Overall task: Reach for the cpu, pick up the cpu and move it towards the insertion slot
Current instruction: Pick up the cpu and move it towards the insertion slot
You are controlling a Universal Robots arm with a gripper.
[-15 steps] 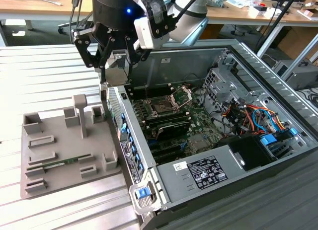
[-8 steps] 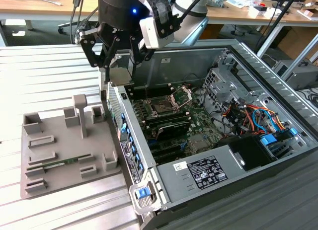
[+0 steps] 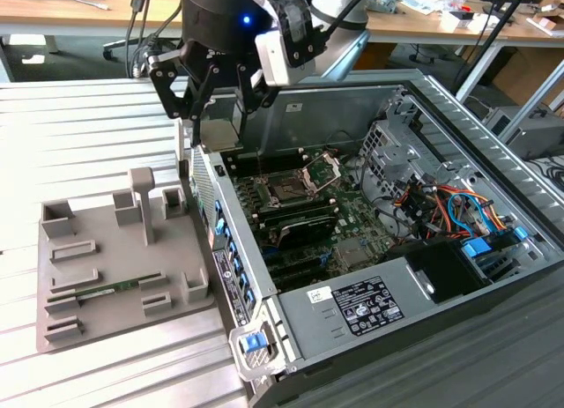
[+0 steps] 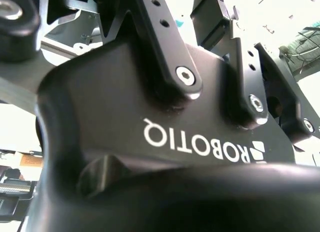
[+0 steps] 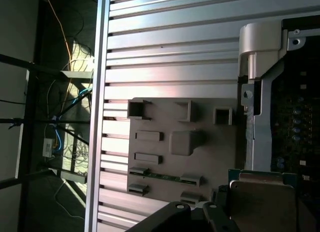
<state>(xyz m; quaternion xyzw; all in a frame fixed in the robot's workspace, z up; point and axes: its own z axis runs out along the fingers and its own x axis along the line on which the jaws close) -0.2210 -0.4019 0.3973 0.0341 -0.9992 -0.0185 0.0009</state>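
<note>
The cpu (image 5: 260, 204) is a flat square chip with a pale beige top and a thin green rim. In the first wrist view it hangs close to the camera, over the computer case's side wall, with a dark finger (image 5: 216, 213) against its edge. In the exterior view my gripper (image 3: 220, 113) hovers above that wall, between the grey tray (image 3: 97, 285) and the motherboard, shut on the chip. The insertion slot (image 3: 289, 189) is a dark square socket in a silvery frame, its metal bracket (image 3: 322, 172) hinged up, lower and toward the exterior view's right of the gripper.
The grey tray (image 5: 200, 122) lies on a ribbed aluminium table and holds a thin green memory stick (image 3: 110, 292) and an upright post (image 3: 141, 201). The open case has cables and drive bays (image 3: 449, 205) and a power supply (image 3: 370, 302). The gripper's black housing (image 4: 150, 122) shows in the second wrist view.
</note>
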